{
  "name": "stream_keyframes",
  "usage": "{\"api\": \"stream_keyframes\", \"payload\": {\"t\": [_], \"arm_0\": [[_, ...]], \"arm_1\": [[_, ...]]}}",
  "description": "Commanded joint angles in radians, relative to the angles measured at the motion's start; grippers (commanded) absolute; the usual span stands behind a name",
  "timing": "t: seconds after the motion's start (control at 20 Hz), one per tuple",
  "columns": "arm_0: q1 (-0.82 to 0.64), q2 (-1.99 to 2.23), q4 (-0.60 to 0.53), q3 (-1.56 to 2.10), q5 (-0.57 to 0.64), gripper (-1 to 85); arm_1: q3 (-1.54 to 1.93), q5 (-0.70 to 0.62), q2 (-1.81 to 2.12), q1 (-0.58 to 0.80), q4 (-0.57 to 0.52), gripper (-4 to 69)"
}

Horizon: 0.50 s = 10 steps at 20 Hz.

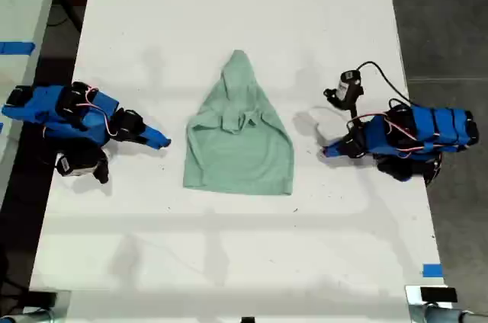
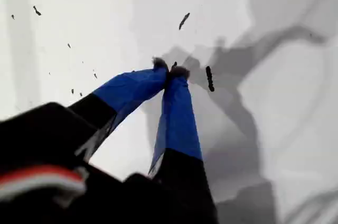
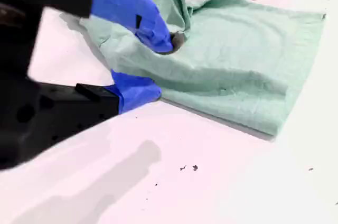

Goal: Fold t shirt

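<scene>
My first gripper [image 2: 169,71] has its blue-taped jaws pinched together on nothing, over bare white table [image 1: 244,262], with the pale mint-green fabric t shirt [image 1: 240,136] well apart from it. My second gripper [image 3: 163,68] is partly open at the shirt's edge, gripping nothing; can't tell if it touches. The shirt lies mid-table between both arms, with plenty of free room all round.

- Bright, even overhead light; the white surface [image 1: 244,247] is near washed out.
- Soft, multiple shadows fall beside both arms.
- Wrist views: foreground housings blurred.
</scene>
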Motion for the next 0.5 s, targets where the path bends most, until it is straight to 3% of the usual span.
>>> {"api": "stream_keyframes", "payload": {"t": [0.0, 0.05, 0.25, 0.45], "arm_0": [[0.006, 0.009, 0.003, 0.008, -0.015, 11.2], [0.006, 0.009, 0.003, 0.008, -0.015, 11.2], [0.006, 0.009, 0.003, 0.008, -0.015, 11.2], [0.006, 0.009, 0.003, 0.008, -0.015, 11.2]], "arm_1": [[0.046, 0.755, 0.015, -0.044, -0.012, 1.5], [0.038, 0.761, 0.015, -0.052, -0.008, 2.8], [-0.021, 0.77, 0.015, -0.06, -0.008, 21.1], [-0.091, 0.848, 0.012, -0.072, 0.0, 22.6]]}}
